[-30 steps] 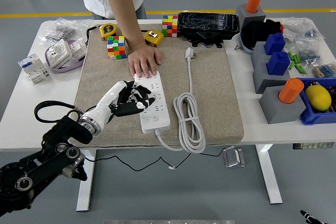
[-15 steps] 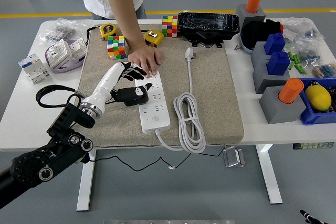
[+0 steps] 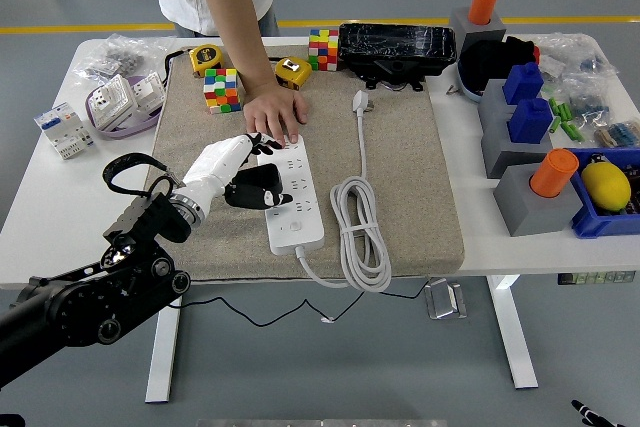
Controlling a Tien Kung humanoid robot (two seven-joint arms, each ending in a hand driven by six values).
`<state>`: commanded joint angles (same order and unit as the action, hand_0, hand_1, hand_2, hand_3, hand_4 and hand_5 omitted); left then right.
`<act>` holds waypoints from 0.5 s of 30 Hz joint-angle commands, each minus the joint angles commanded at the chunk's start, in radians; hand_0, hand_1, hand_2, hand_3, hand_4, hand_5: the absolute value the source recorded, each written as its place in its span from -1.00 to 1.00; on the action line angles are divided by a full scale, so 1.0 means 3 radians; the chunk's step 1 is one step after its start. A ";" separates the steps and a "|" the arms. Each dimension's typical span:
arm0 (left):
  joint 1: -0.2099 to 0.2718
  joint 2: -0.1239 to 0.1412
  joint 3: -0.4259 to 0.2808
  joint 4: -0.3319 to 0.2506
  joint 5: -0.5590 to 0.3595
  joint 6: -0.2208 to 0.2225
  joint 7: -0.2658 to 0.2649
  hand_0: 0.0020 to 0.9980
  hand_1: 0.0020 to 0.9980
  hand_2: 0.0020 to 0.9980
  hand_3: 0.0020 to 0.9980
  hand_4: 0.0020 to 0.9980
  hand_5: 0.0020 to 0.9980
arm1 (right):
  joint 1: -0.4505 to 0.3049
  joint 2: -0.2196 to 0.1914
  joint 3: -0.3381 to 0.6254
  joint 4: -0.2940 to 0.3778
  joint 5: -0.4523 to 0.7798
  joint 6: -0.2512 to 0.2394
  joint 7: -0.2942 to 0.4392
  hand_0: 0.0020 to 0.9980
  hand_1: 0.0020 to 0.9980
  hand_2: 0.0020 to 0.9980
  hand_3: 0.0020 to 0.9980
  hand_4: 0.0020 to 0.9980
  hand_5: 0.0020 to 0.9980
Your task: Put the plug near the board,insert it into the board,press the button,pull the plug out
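The white power strip lies lengthwise on the beige mat. A person's hand presses on its far end. The white plug lies loose on the mat to the right of the strip. Its cable runs toward me into a coil. My left hand hovers at the strip's left edge, fingers loosely spread, with the black fingertips over the strip's sockets and nothing in its grasp. It sits just below the person's hand. I cannot see whether it touches the strip. My right hand's fingertips just show at the bottom right corner.
Two colour cubes and two yellow tape measures lie at the mat's far edge, beside a black box. Grey blocks with orange pegs and a blue bin stand right. White switch boxes lie left.
My left hand moved down and farther out, toward the person's hand. The forearm swung in closer. The person's hand, plug and strip stayed put.
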<state>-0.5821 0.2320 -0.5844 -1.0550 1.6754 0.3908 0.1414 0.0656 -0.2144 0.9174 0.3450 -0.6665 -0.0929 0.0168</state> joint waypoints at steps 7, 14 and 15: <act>-0.0044 -0.0014 0.0051 0.0140 -0.0021 0.0039 -0.0014 -0.03 0.11 0.13 0.13 0.63 -0.70 | -0.0004 0.0000 -0.0004 0.0002 -0.0001 0.0000 -0.0001 0.22 0.28 0.29 0.10 0.91 -0.03; -0.0087 -0.0029 0.0091 0.0248 -0.0039 0.0059 -0.0030 -0.13 0.02 0.05 0.08 0.51 -0.76 | -0.0001 -0.0001 0.0001 0.0008 -0.0008 0.0000 -0.0001 0.22 0.28 0.29 0.11 0.91 -0.02; -0.0091 -0.0029 0.0090 0.0252 -0.0039 0.0055 -0.0026 -0.13 0.02 0.05 0.08 0.51 -0.76 | -0.0001 -0.0001 0.0003 0.0012 -0.0010 0.0000 -0.0001 0.22 0.28 0.29 0.11 0.91 -0.02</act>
<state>-0.6095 0.2233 -0.5574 -0.9795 1.6636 0.4074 0.1336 0.0653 -0.2147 0.9184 0.3485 -0.6695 -0.0929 0.0165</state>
